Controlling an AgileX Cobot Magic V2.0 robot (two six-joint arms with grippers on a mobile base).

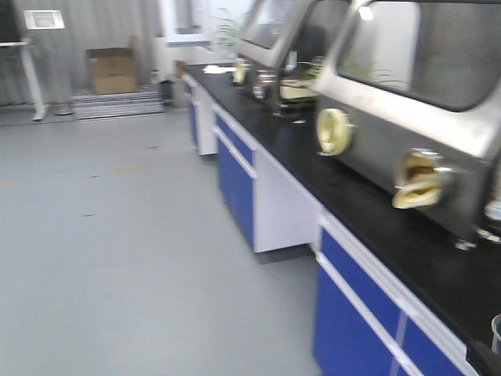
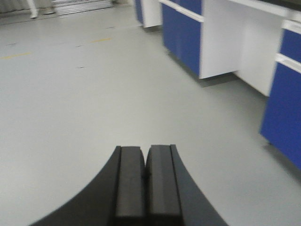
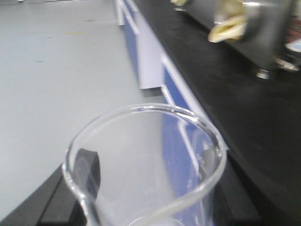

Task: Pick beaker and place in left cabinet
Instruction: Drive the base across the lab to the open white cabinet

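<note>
The beaker [image 3: 141, 181] is clear glass, and its rim with the pour spout fills the lower half of the right wrist view. My right gripper [image 3: 153, 188] is shut on it, with a black finger [image 3: 88, 170] on the left side and the other partly hidden behind the glass on the right. In the front view only a sliver of the beaker [image 1: 496, 333] shows at the bottom right corner. My left gripper [image 2: 146, 157] hangs over bare grey floor, pads pressed together with nothing between them. The left cabinet is out of view.
A long bench with a black top [image 1: 368, 211] and blue drawer fronts [image 1: 235, 184] runs along the right. Steel glove boxes [image 1: 415, 102] with yellowish ports stand on it. A cardboard box [image 1: 113, 70] sits at the far wall beyond the grey floor [image 1: 117, 235].
</note>
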